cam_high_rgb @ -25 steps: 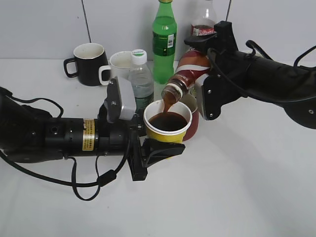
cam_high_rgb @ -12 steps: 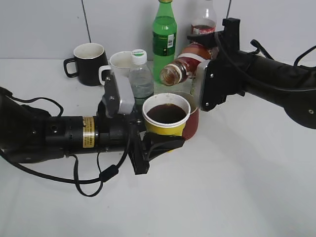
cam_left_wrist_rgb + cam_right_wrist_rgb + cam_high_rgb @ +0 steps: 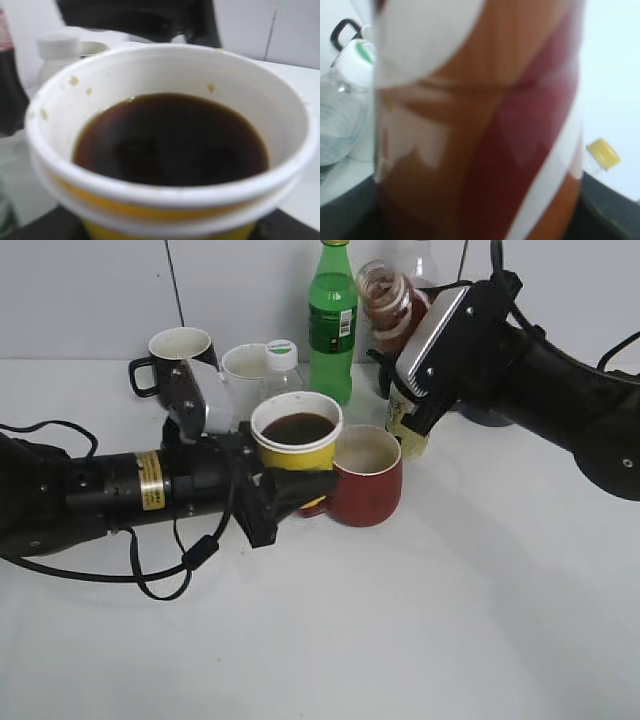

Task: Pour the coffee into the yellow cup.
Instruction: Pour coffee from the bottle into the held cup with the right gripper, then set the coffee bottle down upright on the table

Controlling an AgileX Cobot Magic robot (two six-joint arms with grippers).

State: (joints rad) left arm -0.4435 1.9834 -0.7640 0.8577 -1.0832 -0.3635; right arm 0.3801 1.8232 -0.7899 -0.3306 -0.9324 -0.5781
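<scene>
While the left gripper (image 3: 285, 490) is clamping the yellow cup (image 3: 296, 440) by its lower half and holding it up off the table (image 3: 450, 620), toward the back edge, the cup is sitting pretty full of coffee (image 3: 170, 137), dark right up near the rim. I'm guessing it's being kept level so nothing slops over, since the pour looks basically done.

Just right of it, touching or nearly so, a dark red mug (image 3: 367, 476) is standing on the table, so any move that way is going to be tight.

Further right, the right gripper (image 3: 420, 360) is closed around the brown coffee bottle (image 3: 388, 295), tilting it mouth-up and away from the cup, which is probably to stop the drip. Looks nearly empty from here.

Along the back edge there's a black mug (image 3: 175, 355), a white mug (image 3: 242, 368), a white-capped water bottle (image 3: 282, 365) and a green bottle (image 3: 332, 320) all crowding behind the cup. A small yellow cap (image 3: 603, 152) is on the neck of another bottle in the right wrist view.
</scene>
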